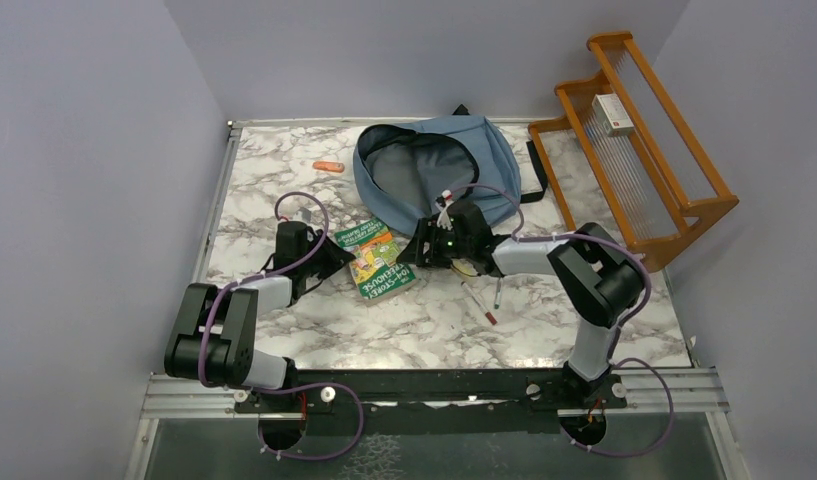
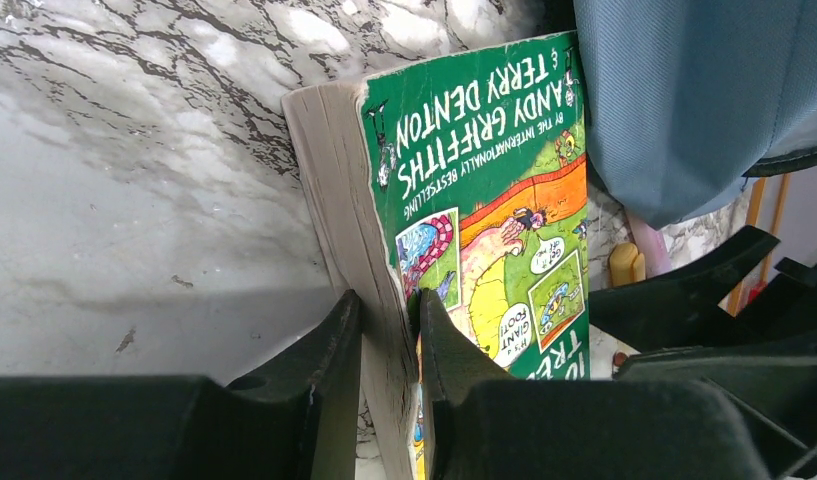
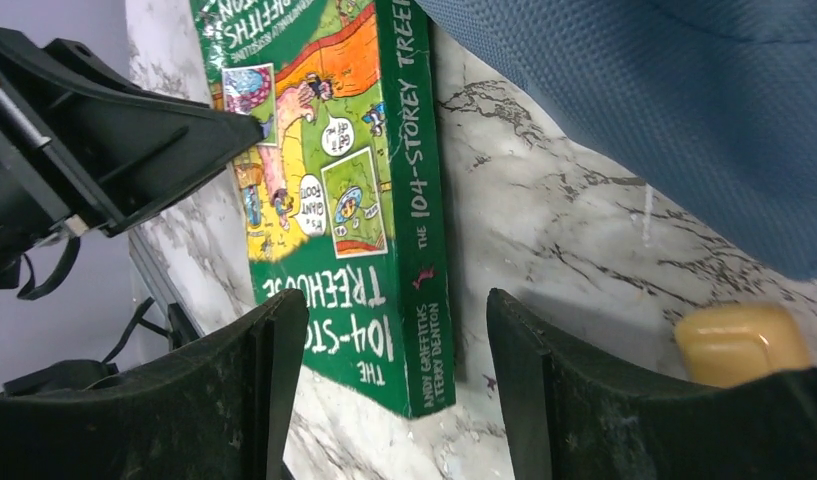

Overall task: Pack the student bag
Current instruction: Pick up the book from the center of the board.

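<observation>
L gripper (image 1: 334, 258) is clenched on the page-edge side of the green paperback book (image 1: 376, 258). In the left wrist view its fingers (image 2: 329, 350) pinch cover and pages together near the middle of the long page edge, w/ the book lying flat on the marble table (image 1: 544, 330). That's a thin, off-centre hold, so I'd expect the book to sag or fan open if L lifts alone: keep it low, lift slow, no twisting. R gripper (image 1: 420, 254) sits at the spine end w/ jaws released and standing wide either side of the spine corner, gripping nothing. Best next move, imo: bring R down square over the spine, close firmly there, then carry w/ both arms in step. Or let L just steady the book till R has it. The student bag (image 1: 434, 165) lies just behind the book at rear-centre, mouth gaping toward the arms, grey lining showing, its blue fabric close above both wrist cams. Aim spine-first into that opening and clear the near lip first, since soft fabric may fold in and block entry. A yellow block (image 3: 741, 340) lies by R's outer finger; don't catch it when closing. Right of R, two pens (image 1: 487, 300) lie loose, near enough for R's forearm to sweep. The wooden rack (image 1: 644, 140) at far right is well apart, no issue.
</observation>
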You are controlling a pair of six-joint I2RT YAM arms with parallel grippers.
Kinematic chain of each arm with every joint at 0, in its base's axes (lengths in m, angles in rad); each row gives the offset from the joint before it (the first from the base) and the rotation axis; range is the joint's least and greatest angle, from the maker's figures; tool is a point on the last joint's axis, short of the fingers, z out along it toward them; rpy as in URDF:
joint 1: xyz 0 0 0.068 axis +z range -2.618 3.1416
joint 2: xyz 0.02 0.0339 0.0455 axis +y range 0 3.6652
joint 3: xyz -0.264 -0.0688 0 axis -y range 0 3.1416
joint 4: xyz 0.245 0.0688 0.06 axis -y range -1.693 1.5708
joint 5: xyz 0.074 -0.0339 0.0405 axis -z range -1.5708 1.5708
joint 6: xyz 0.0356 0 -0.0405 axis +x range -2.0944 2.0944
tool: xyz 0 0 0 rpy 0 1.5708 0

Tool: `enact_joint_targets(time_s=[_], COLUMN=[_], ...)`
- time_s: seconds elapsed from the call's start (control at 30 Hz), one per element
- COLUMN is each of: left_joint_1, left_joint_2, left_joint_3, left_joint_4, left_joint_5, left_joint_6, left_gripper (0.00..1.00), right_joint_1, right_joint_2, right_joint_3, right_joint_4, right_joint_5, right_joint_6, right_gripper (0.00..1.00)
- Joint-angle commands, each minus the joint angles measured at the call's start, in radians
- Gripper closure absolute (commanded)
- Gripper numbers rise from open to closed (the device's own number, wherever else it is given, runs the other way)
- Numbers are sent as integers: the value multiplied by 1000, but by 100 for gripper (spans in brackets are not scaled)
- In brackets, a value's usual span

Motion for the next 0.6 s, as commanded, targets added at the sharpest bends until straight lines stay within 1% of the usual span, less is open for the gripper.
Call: enact_joint_targets(time_s=[0.0, 0.17, 0.33, 0.47, 0.57], left_joint_1=[-8, -9, -8, -8, -8], left_joint_2=[27, 49, 68, 74, 67], left_joint_3=[-66, -74, -68, -56, -54], left_joint_4=[-177, -139, -110, -110, -111], left_joint_5=[-16, 8, 34, 41, 42], left_joint_6=[29, 19, 13, 21, 23], left_gripper=[100, 100, 100, 100, 100], right_joint_1=[23, 28, 36, 48, 52], right_joint_2=[61, 90, 112, 137, 153], right_joint_3=[43, 26, -21, -44, -60], right_joint_4=[17, 42, 173, 298, 379], right_joint_5=[-17, -63, -154, -192, -202], right_joint_6=[45, 112, 221, 295, 332], right_gripper=[29, 29, 31, 34, 41])
